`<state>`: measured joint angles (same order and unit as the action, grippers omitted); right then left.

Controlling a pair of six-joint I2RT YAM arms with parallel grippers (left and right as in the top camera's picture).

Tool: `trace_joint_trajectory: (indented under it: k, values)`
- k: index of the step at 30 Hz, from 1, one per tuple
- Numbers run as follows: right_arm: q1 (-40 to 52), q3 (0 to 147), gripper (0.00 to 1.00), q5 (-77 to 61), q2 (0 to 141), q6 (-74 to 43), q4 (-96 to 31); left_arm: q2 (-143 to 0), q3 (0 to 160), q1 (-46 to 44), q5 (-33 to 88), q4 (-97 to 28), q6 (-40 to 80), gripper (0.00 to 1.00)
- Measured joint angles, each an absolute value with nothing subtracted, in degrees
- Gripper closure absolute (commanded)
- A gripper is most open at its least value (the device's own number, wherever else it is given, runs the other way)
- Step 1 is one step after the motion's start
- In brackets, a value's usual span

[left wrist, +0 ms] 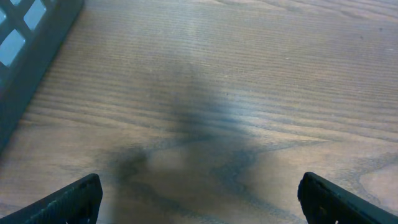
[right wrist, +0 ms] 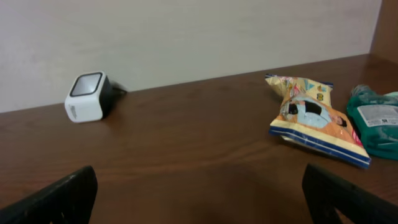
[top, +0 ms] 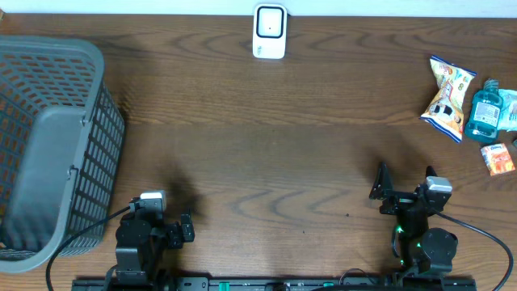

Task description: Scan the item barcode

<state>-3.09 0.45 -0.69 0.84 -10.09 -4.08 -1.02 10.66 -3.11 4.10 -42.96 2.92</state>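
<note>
Orange snack bag [right wrist: 314,121], print too small to read; left gripper [left wrist: 199,193] and right gripper [right wrist: 199,186] released, empty.

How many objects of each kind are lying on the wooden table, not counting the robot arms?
Grey plastic mesh basket: 1
White cube-shaped barcode scanner: 1
Packaged goods: at least 4 (yellow-orange snack bag, teal labelled pack, small orange box, pale blue pack)
Total: at least 6

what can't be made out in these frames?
- Barcodes: none readable on the snack bag, teal bottle or small orange box; the overhead print is too small.
- Teal bottle: cut off by the right edge in the right wrist view.
- Small orange box: outside the right wrist view.
- Basket: cropped by the overhead's left edge; the left wrist view shows only a corner.
</note>
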Motion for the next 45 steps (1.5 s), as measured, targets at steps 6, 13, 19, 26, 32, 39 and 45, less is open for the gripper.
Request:
trace_joint_trajectory:
  k: [6, 13, 19, 26, 32, 39, 45]
  values:
    - [-3.1, 0.4, 0.01, -0.7, 0.9, -10.1, -4.1, -1.0, 10.7, -3.1, 4.1, -43.0, 2.9, 0.02]
    - [-3.1, 0.4, 0.01, -0.7, 0.9, -10.1, -4.1, -1.0, 10.7, -3.1, 4.1, -43.0, 2.9, 0.02]
    - [-3.1, 0.4, 0.01, -0.7, 0.9, -10.1, -4.1, -1.0, 10.7, -3.1, 4.1, -43.0, 2.9, 0.02]
    - [-3.1, 0.4, 0.01, -0.7, 0.9, -10.1, -4.1, -1.0, 10.7, -3.1, 4.1, -43.0, 2.9, 0.02]
    - [-3.1, 0.4, 0.01, -0.7, 0.9, -10.1, -4.1, -0.8, 10.7, -3.1, 4.1, -42.9, 2.9, 0.02]
    - [-3.1, 0.4, 0.01, -0.7, 0.9, -10.1, -4.1, -0.8, 10.7, -3.1, 4.1, -42.1, 2.9, 0.02]
    - [-3.1, 0.4, 0.01, -0.7, 0.9, -10.1, -4.1, -0.7, 10.5, -3.1, 4.1, -27.8, 2.9, 0.02]
